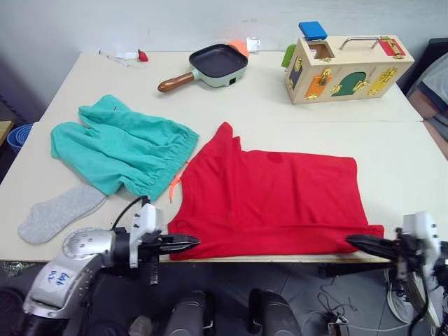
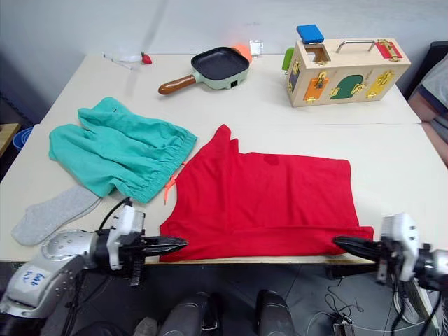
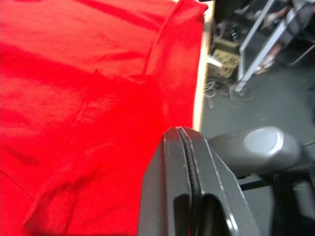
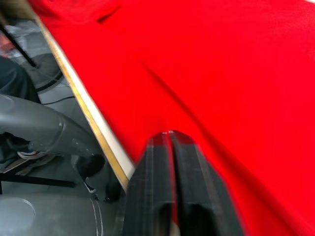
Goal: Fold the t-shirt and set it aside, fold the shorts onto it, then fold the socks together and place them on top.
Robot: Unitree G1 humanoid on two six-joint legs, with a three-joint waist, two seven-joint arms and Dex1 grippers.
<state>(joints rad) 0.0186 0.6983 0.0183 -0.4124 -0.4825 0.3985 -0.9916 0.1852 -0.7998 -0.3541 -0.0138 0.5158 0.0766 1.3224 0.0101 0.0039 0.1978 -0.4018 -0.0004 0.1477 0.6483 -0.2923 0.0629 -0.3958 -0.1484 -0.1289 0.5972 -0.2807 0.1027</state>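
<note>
Left eye view: my left gripper (image 1: 190,241) and right gripper (image 1: 355,242) are each pinched shut on a near corner of the t-shirt (image 1: 269,199), which lies flat on the bench (image 1: 392,150), probably so I can lay the cloth down along the near table edge.

In your right wrist view, the right gripper (image 4: 170,135) rises with its two black fingers (image 4: 152,182) pressed together, a thin red strip visible between them along their length. Whether any fabric is caught between them cannot be told. The t-shirt (image 4: 221,78) lies spread beyond the fingertips as red cloth with shallow creases and a darker fold line running across it. The cloth's edge runs just beside the pale edge of the table (image 4: 93,115), which crosses the view diagonally. Past that edge you see a grey rounded robot part (image 4: 39,130) and dark clutter on the floor (image 4: 24,54).
</note>
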